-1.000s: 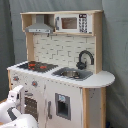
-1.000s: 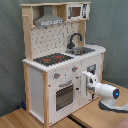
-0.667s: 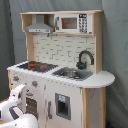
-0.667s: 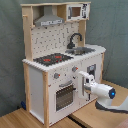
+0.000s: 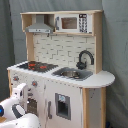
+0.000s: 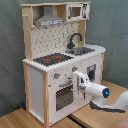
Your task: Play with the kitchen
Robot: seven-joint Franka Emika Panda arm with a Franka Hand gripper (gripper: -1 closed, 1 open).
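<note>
**Arm at the oven front: risk of shoving the toy**

The tall white and light-wood toy kitchen stands on the wooden tabletop, directly ahead of the gripper. In the second exterior view the white arm reaches in from the second exterior view's right, and its tip sits at the front panel, just beside the oven door with window and below the row of knobs. Whether it touches the panel or a handle, I cannot tell, nor can I tell how far the gripper is parted or whether it holds anything. Above the gripper lie the black-red hob, the sink with its black faucet, and higher up the grey hood.

In the first exterior view the arm shows low at the first exterior view's left, in front of the oven side.

The likely trouble is a push straight into the cabinet: the toy looks light and could slide or tip backwards. A pull off the door's hinge arc could jam the door or drag the whole unit forward.
</note>
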